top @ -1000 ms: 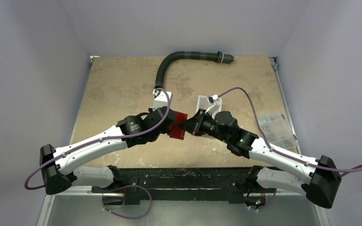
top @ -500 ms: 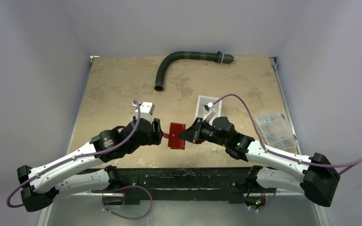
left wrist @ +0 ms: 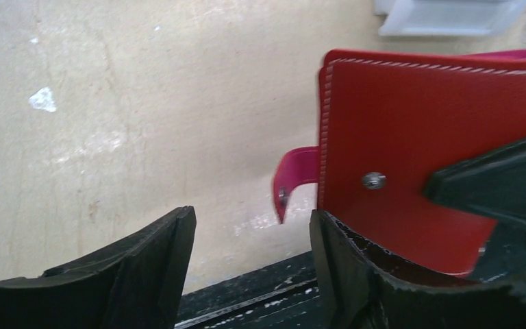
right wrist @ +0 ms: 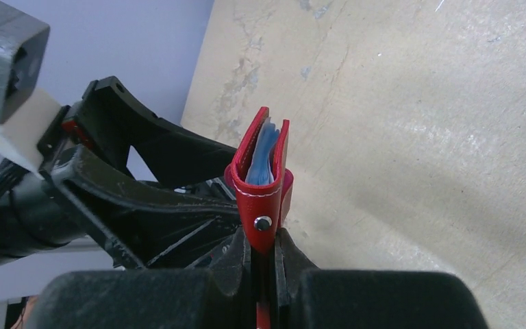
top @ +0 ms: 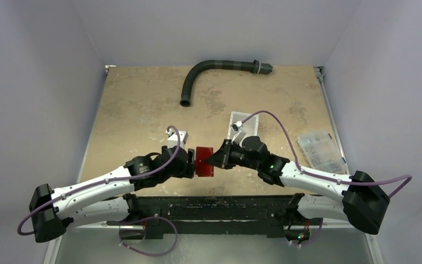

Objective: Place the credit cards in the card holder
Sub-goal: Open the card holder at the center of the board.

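The card holder is a small red wallet, folded, held well above the table near its front edge. My right gripper is shut on its spine end. Between the covers show thin pale bluish edges; I cannot tell whether they are the credit cards or sleeves. The snap tab hangs loose on the holder's left side. My left gripper is open and empty. Its right finger lies against the holder's lower corner, and the holder is outside the gap.
A white bin stands just behind the right gripper. A clear compartmented box lies at the right edge. A black curved hose lies at the back. The black base rail runs right under the left fingers.
My left gripper has opened, let go of the card holder and moved toward the table's front. The right gripper has carried the holder toward the table's front edge.
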Controlling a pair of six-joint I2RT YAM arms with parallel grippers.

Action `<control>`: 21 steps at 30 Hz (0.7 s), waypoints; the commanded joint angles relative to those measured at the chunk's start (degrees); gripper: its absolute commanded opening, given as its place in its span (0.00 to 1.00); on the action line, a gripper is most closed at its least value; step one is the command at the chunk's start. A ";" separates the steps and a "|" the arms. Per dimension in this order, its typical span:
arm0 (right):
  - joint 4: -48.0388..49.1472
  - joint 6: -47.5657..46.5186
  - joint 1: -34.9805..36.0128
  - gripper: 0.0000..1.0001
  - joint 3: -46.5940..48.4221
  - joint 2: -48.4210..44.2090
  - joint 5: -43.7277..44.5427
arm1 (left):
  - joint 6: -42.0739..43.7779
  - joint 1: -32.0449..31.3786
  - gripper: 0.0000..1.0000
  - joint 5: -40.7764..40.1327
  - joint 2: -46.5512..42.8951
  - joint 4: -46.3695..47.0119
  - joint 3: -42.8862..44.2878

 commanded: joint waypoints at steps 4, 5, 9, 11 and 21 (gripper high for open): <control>6.12 -0.74 0.18 0.00 -1.09 -0.40 -3.90 | -2.07 -0.09 0.59 -4.85 -7.16 3.55 -4.04; 6.57 -0.99 0.18 0.00 -1.25 -0.33 -4.58 | -1.75 -0.11 0.58 -4.41 -7.30 3.98 -4.22; 7.85 -1.66 0.18 0.00 -1.57 -0.29 -5.96 | -0.47 -0.10 0.58 -2.47 -6.20 4.63 -3.59; 8.50 -1.72 0.18 0.00 -1.77 -0.12 -6.67 | 0.13 -0.04 0.55 -1.89 -5.78 4.62 -3.34; -4.12 -7.10 0.73 0.35 3.19 7.20 -0.99 | 1.67 -0.11 0.00 -2.62 -5.40 -0.82 -0.21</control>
